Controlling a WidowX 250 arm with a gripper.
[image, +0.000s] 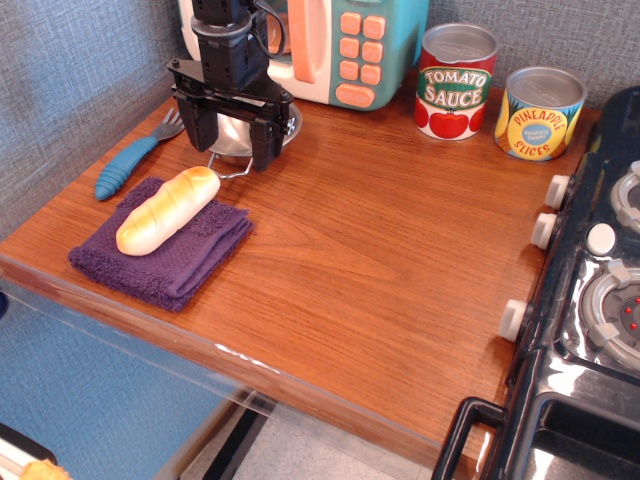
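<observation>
My black gripper (229, 146) hangs at the back left of the wooden table (380, 260), its two fingers spread apart, open, with nothing between them. Right behind it sits a small silver pot (250, 135), partly hidden by the fingers. Its wire handle (232, 166) pokes out below the gripper. A yellow bread roll (168, 209) lies on a folded purple cloth (165, 250) just in front of the gripper. A blue-handled fork (135, 160) rests to the left.
A toy microwave (340, 45) stands at the back. A tomato sauce can (455, 82) and a pineapple slices can (539, 113) stand to its right. A black toy stove (600, 300) with white knobs borders the right edge.
</observation>
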